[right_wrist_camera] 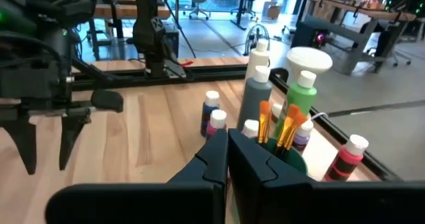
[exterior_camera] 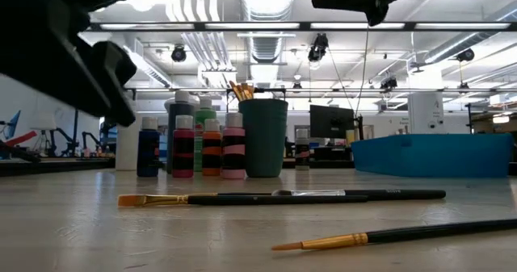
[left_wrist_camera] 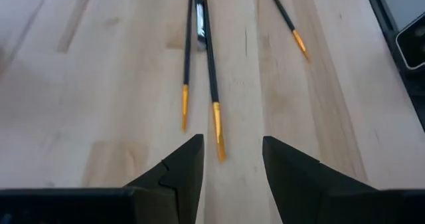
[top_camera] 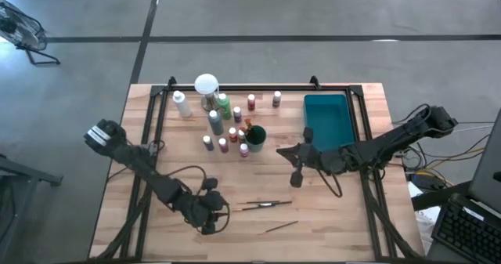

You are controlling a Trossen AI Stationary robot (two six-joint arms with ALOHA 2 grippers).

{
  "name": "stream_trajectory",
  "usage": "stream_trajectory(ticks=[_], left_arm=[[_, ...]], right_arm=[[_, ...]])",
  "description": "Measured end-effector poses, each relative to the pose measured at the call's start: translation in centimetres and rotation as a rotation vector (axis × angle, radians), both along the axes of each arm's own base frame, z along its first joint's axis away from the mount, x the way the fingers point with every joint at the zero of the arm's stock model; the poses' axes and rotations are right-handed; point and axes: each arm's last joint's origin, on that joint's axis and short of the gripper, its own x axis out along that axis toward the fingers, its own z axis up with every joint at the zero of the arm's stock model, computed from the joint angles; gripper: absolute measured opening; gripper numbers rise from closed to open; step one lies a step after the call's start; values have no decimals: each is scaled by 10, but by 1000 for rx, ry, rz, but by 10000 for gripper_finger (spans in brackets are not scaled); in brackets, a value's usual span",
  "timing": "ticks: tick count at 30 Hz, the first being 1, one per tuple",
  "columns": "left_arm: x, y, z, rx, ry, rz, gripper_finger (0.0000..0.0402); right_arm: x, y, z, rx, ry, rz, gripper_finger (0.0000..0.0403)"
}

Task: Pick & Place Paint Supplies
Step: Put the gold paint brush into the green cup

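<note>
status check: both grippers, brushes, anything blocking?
Left gripper jaws open, low over the paired brushes, nothing held. Right gripper jaws shut, empty, raised beside the green cup. Third brush loose on the table. Nothing blocking.

White-capped paint bottles (top_camera: 223, 127) standing upright in a loose cluster, far-centre of table: green, grey, maroon, red, pink, one white bottle (top_camera: 182, 104) off to the left. Dark green cup (top_camera: 255, 138) at cluster's right edge holds orange-tipped brushes, bristles up. Three thin dark brushes (top_camera: 266, 205) lie flat near-centre, two touching, third (top_camera: 280, 226) nearer, apart.
</note>
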Motion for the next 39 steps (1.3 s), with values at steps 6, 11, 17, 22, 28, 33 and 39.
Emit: stream_trajectory(ticks=[6, 11, 17, 22, 28, 33, 39], left_arm=[[2, -6, -10, -8, 7, 2, 160], [4, -8, -18, -9, 14, 8, 160], [7, -10, -25, -1, 3, 26, 160], [8, -10, -31, 15, 11, 41, 160], [10, -11, -34, 13, 6, 43, 160], [11, -10, -35, 17, 6, 48, 160], [11, -9, -36, 30, 0, 60, 160]], right_arm=[[-2, -1, -8, 31, 10, -9, 8], [-3, -1, -11, 39, 14, -12, 8], [-3, -1, -10, 35, 10, -10, 8], [-3, -1, -10, 35, 10, -10, 8], [-3, -1, -10, 32, 11, -9, 8], [-3, -1, -10, 31, 11, -9, 8], [-3, -1, -11, 31, 12, -9, 8]])
